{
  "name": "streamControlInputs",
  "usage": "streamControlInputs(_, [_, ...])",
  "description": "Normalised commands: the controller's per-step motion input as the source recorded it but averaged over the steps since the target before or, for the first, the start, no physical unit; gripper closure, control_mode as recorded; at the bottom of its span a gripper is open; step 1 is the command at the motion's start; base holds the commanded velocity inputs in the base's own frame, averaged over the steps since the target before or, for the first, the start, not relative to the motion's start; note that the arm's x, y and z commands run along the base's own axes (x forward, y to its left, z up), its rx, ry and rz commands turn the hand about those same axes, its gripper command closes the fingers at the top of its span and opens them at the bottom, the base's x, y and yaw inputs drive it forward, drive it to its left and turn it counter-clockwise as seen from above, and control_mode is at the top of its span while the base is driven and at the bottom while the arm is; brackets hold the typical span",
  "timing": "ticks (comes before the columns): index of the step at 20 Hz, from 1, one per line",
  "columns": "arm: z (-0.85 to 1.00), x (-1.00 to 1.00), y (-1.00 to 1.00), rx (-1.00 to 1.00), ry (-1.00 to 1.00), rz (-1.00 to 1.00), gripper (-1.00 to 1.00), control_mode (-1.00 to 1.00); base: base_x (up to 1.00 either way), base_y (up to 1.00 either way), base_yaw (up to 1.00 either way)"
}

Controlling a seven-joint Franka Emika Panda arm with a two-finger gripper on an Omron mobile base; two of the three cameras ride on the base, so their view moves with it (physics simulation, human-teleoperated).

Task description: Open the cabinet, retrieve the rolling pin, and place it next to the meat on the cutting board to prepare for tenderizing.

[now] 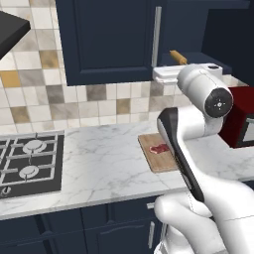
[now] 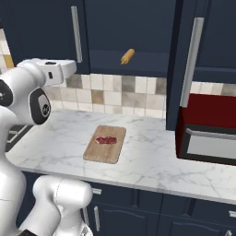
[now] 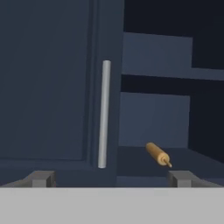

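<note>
The navy cabinet [image 2: 115, 32] has its left door [image 3: 48, 87] shut and its right door [image 2: 177, 55] swung out. The tan rolling pin [image 3: 158, 154] lies on the lower shelf inside, one end poking toward the room [image 2: 127, 56] [image 1: 178, 57]. My gripper [image 3: 112, 179] is open and empty, level with that shelf. It faces the left door's silver handle [image 3: 104, 113], with the pin ahead and to the right. On the counter below, the cutting board [image 2: 105, 144] carries the red meat [image 2: 106, 139] [image 1: 159, 148] near its middle.
A red microwave [image 2: 207, 133] stands on the marble counter [image 2: 147, 156] right of the board, under the open door's long handle [image 2: 191, 62]. A gas hob [image 1: 30, 161] is at the left. Navy base units [image 2: 138, 212] run below the counter edge.
</note>
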Motion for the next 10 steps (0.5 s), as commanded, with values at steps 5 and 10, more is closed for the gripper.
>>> streamControlInputs(5, [0.0,0.35,0.1,0.0,0.0,0.0,-1.0,-1.0,0.0,0.0,0.0])
streamControlInputs(10, [0.0,0.55,0.17,0.0,0.01,0.0,-1.0,-1.0,0.0,0.0,0.0])
